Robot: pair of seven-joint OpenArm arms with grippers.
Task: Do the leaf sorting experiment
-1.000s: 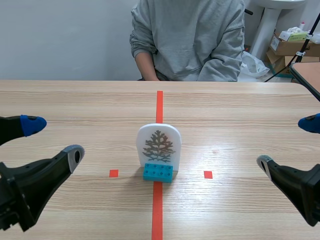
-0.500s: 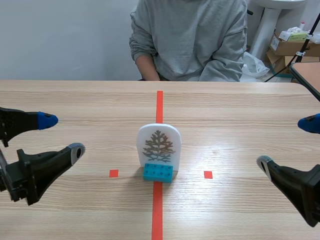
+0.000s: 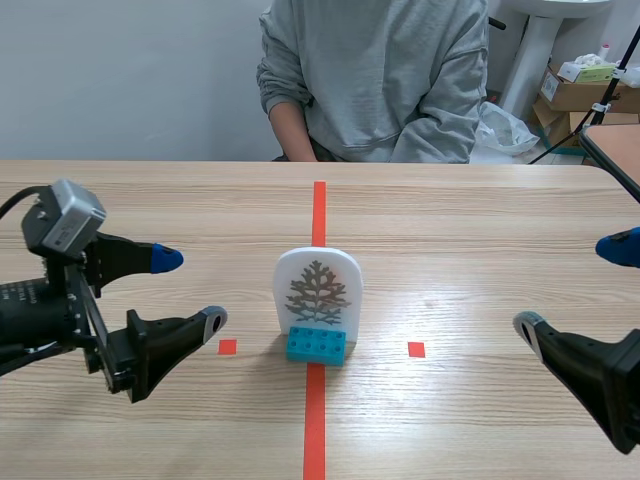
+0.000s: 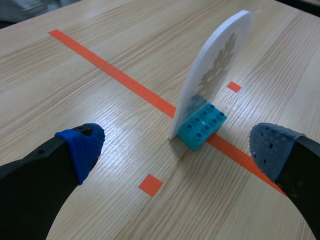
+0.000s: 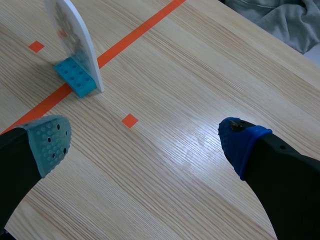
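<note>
Your left gripper (image 3: pixel 190 290) hangs low over the table (image 3: pixel 480 220) with its fingers spread wide and nothing between them; one tip carries a blue pad, the other a grey one. Ahead of it, a little toward the grey-padded finger, stands the white leaf card (image 4: pixel 215 75), an arched plaque printed with a branching, feathery leaf, upright in a teal brick (image 4: pixel 202 126). From this gripper you see the card nearly edge-on, near the fingers but touching neither. The brick sits on the long orange-red tape line (image 3: pixel 319 205), and a small tape square (image 4: pixel 150 184) lies on the wood ahead of the gap between the fingers, closer to them than the brick. Your right gripper (image 3: pixel 570 288) is likewise spread wide and holds nothing. The card and brick stand well ahead of it, out beyond its grey-green padded finger, with another small tape square (image 5: pixel 129 120) lying between gripper and brick. Across the table from you sits a person in a grey sweatshirt (image 3: pixel 375 80).
</note>
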